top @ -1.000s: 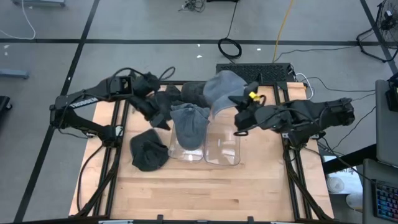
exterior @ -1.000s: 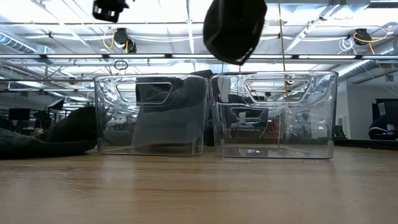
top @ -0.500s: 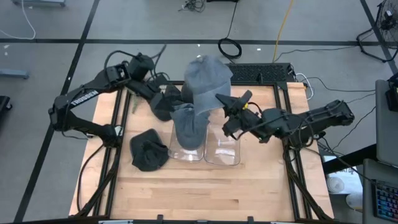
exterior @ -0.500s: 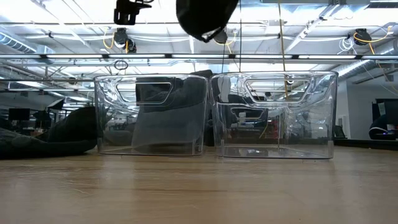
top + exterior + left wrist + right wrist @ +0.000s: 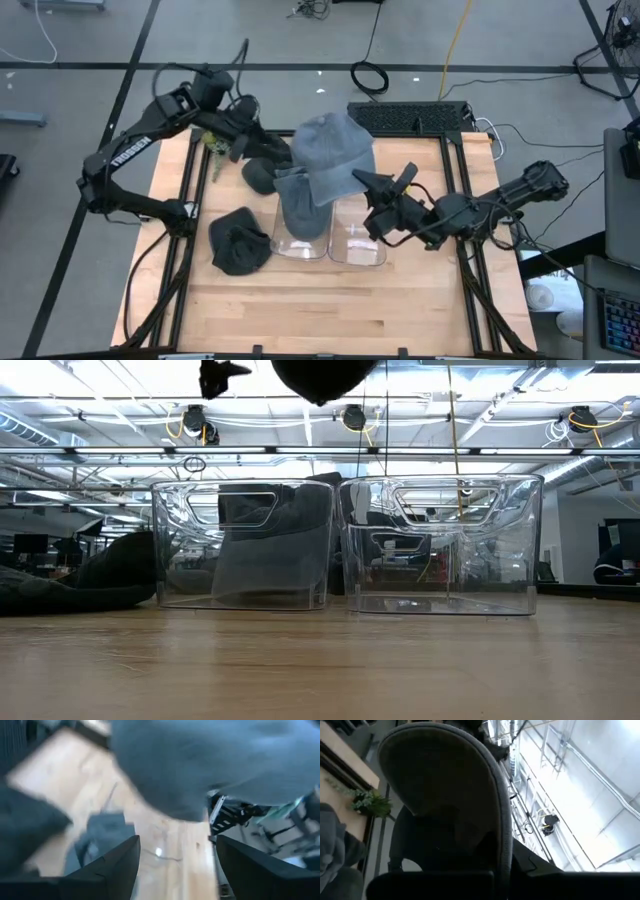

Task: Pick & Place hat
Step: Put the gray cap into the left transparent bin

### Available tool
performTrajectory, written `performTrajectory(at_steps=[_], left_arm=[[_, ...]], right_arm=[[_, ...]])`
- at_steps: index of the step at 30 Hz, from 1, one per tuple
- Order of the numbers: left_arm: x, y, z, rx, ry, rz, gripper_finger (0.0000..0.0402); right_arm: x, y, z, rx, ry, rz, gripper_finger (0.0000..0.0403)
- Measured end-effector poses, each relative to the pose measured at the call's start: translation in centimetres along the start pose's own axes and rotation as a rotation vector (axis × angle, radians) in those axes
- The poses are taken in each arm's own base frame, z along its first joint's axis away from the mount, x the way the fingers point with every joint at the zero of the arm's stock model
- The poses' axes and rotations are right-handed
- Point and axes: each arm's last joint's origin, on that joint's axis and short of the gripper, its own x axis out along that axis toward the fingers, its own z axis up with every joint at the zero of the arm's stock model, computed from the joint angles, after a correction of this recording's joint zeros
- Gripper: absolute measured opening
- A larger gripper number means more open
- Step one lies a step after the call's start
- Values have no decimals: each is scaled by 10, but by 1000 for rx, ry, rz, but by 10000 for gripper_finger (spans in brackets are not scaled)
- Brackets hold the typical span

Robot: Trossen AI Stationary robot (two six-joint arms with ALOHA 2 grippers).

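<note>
Hat (image 5: 335,150) lifted higher, now at 12 o'clock over bins — right gripper (image 5: 372,192) clamped on it; left gripper's fingers (image 5: 117,865) spread, empty; drop pending.

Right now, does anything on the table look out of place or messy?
Somewhat. The left bin holds a hat, the right bin looks empty, and one dark hat lies crumpled on the table beside them. The right gripper holds a gray cap aloft.

Wooden worktop (image 5: 330,300) on a black frame, standing on a grey floor with black tape lines. A coiled black cable (image 5: 368,75) and a yellow cable (image 5: 455,40) lie on the floor beyond the far edge. A small green plant (image 5: 216,145) is near the worktop's far left corner.
</note>
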Motion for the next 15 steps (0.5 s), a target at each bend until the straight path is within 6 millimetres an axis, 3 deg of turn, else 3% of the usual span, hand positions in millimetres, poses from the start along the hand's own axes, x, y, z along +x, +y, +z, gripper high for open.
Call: performTrajectory(at_steps=[5, 11, 15], left_arm=[[-14, -22, 16, 181, -68, 22, 271], [-27, -33, 27, 214, -137, 151, 271], [-26, -38, 31, 239, -145, 173, 271]], right_arm=[[-2, 3, 3, 1, -10, 9, 0], [-1, 12, 9, 1, -55, 24, 0], [-1, 15, 13, -10, -108, 38, 0]])
